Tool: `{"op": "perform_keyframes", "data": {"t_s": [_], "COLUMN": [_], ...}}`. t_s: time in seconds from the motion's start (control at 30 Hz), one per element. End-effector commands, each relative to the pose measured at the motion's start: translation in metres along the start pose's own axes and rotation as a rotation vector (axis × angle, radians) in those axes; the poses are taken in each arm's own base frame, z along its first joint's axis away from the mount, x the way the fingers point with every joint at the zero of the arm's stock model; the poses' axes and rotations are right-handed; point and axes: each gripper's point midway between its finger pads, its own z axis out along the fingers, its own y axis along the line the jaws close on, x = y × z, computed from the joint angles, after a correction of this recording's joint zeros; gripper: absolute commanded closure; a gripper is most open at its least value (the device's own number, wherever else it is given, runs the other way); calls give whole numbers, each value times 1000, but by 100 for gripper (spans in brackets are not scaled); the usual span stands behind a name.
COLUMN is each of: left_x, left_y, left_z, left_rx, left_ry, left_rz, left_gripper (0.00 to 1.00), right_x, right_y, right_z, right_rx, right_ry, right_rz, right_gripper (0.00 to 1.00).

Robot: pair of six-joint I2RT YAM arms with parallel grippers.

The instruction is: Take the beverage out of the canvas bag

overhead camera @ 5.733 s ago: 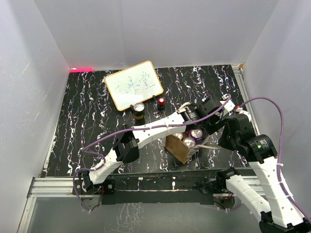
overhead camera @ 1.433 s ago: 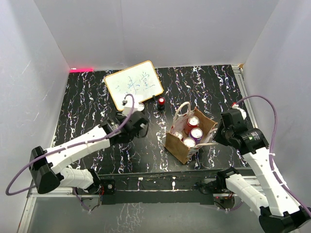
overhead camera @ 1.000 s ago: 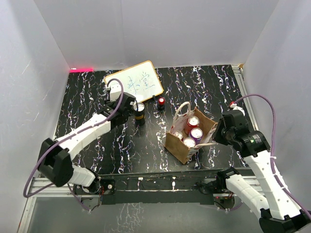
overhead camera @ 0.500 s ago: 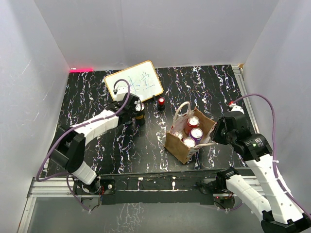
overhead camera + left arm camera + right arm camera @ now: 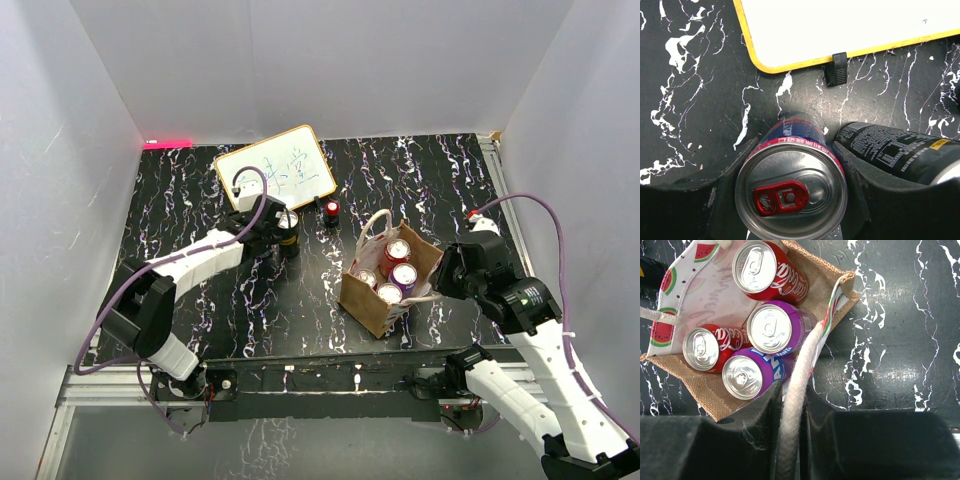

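Note:
The brown canvas bag (image 5: 372, 305) stands right of the table's middle, toward the front, mouth up. It holds two red cola cans (image 5: 771, 271) and two purple soda cans (image 5: 771, 329). My right gripper (image 5: 792, 395) is shut on the bag's white cord handle (image 5: 796, 382) at its right rim (image 5: 432, 285). My left gripper (image 5: 791, 165) is shut on a blue and red beverage can (image 5: 790, 195) with a red tab. It holds the can low by the whiteboard's front edge, left of a black can (image 5: 895, 152). In the top view the left gripper (image 5: 270, 234) covers the held can.
A yellow-framed whiteboard (image 5: 275, 175) leans at the back, its black foot (image 5: 836, 75) just ahead of the held can. The black can (image 5: 287, 222) stands touching-close on the right. A small red-topped object (image 5: 331, 210) sits beyond it. The bag's other handle (image 5: 375, 225) loops up.
The left arm has carried the blue and red can from the bag over to the black can by the whiteboard, and has barely moved in the last half second. The right gripper keeps the handle.

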Motion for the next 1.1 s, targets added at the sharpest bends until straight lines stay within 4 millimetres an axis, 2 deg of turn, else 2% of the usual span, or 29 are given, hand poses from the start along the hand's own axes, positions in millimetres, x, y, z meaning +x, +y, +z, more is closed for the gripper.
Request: {"op": "perform_keyframes", "data": {"t_s": [0.0, 0.07, 0.2, 0.33, 0.5, 0.6, 0.67, 0.73, 0.8, 0.9, 1.0, 1.07], "left_x": [-15, -17, -23, -28, -35, -50, -50, -49, -48, -43, -47, -57], "left_y": [15, 16, 18, 15, 17, 22, 25, 19, 7, -21, -45, -56], "left_z": [-12, -14, -22, -30, -44, -71, -89, -110, -133, -168, -203, -223], "left_rx": [-35, -37, -24, 18, 32, 71, 110, 199, 324, 567, 786, 879], "left_ry": [-51, -54, -67, -78, -79, -94, -67, -29, 5, 64, 90, 86], "left_rz": [-35, -28, -20, -24, -57, -133, -166, -197, -217, -230, -208, -183], "left_gripper": [60, 53, 43, 20, 18, 18, 18, 18, 19, 19, 18, 18], "right_x": [-14, -15, -16, -17, -17, -16, -14, -12, -9, -7, -1, 3], "right_y": [6, 5, 3, 1, 0, 0, 0, 0, 0, 3, 1, 0], "right_z": [-1, -3, -4, -6, -4, -4, -3, -2, 1, 7, 14, 19], "right_rx": [-29, -26, -18, -6, 3, -1, -1, 1, 3, -5, 13, 27], "right_ry": [-73, -83, -96, -109, -104, -102, -96, -83, -67, -52, -22, 0], "right_rz": [9, 17, 35, 54, 59, 60, 62, 67, 66, 62, 68, 75], "right_gripper": [79, 78, 77, 76, 75, 75, 75, 75, 75, 75, 75, 75]}}
